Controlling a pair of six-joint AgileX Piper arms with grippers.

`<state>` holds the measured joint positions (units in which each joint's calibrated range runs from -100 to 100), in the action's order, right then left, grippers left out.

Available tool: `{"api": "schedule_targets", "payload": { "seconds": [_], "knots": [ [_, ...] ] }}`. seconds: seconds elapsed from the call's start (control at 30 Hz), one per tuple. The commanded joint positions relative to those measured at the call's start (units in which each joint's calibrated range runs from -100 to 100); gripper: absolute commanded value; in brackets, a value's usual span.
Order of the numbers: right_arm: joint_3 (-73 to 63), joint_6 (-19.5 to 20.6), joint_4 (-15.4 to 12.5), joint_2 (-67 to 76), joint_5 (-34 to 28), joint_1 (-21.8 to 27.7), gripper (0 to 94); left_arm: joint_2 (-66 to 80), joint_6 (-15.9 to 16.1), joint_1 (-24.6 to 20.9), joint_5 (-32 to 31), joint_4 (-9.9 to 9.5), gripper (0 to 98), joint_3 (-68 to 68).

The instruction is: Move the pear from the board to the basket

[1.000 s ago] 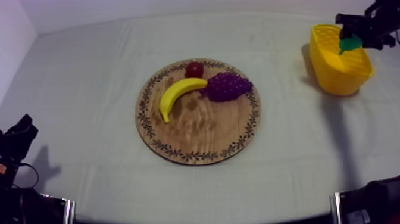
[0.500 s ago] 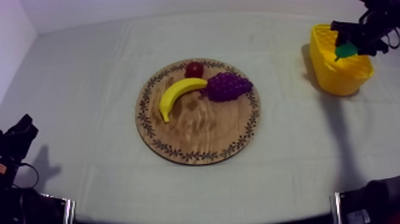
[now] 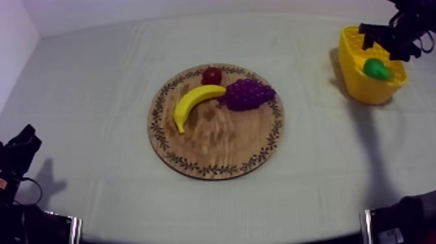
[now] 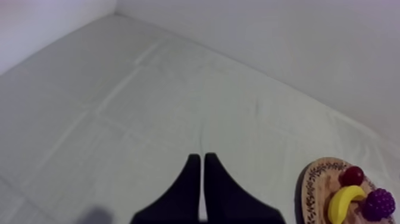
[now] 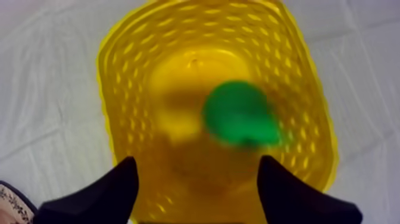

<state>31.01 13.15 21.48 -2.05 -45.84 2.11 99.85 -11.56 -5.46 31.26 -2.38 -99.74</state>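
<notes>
Right tool [image 5: 196, 173], fingers spread, hangs over the yellow basket [image 5: 116, 89] at the far right corner of the counter [image 3: 311, 195]; the pear [image 5: 241, 116] is inside. A low retreat may snag the rim and tip the basket.

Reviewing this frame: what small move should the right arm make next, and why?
Most likely, lift the right gripper straight up, clear of the yellow basket. Its fingers stand apart with nothing between them, and the pear lies inside the basket below them, so the placing looks done.
</notes>
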Motion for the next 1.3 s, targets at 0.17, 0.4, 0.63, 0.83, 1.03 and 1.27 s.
{"api": "schedule_targets", "payload": {
  "seconds": [0.17, 0.4, 0.63, 0.83, 1.03, 1.27],
  "knots": [
    [0.5, 0.0, -1.5, 1.2, 2.1, 0.4, 33.0, 0.0, 0.0, 0.0, 0.0, 0.01, 0.1, 0.0],
    [2.5, -2.4, -4.4, 5.2, 5.7, 0.6, 11.1, 0.0, 0.0, 0.0, 0.0, 0.01, 0.1, 0.0],
    [7.5, -3.3, -6.0, 11.3, 10.3, 0.8, 1.5, 0.0, 0.0, 0.0, 0.0, 0.01, 0.1, 0.0],
    [12.6, -4.6, -7.8, 19.5, 13.6, 1.4, 0.4, 0.0, 0.0, 0.0, 0.0, 0.01, 0.1, 0.0],
    [17.7, -9.9, -13.7, 29.8, 13.7, 2.6, 0.2, 0.0, 0.0, 0.0, 0.0, 0.01, 0.1, 0.0],
    [30.0, -10.4, -13.6, 44.3, 14.8, 2.6, 1.5, 0.0, 0.0, 0.0, 0.0, 0.01, 0.1, 0.0]
  ]
}}
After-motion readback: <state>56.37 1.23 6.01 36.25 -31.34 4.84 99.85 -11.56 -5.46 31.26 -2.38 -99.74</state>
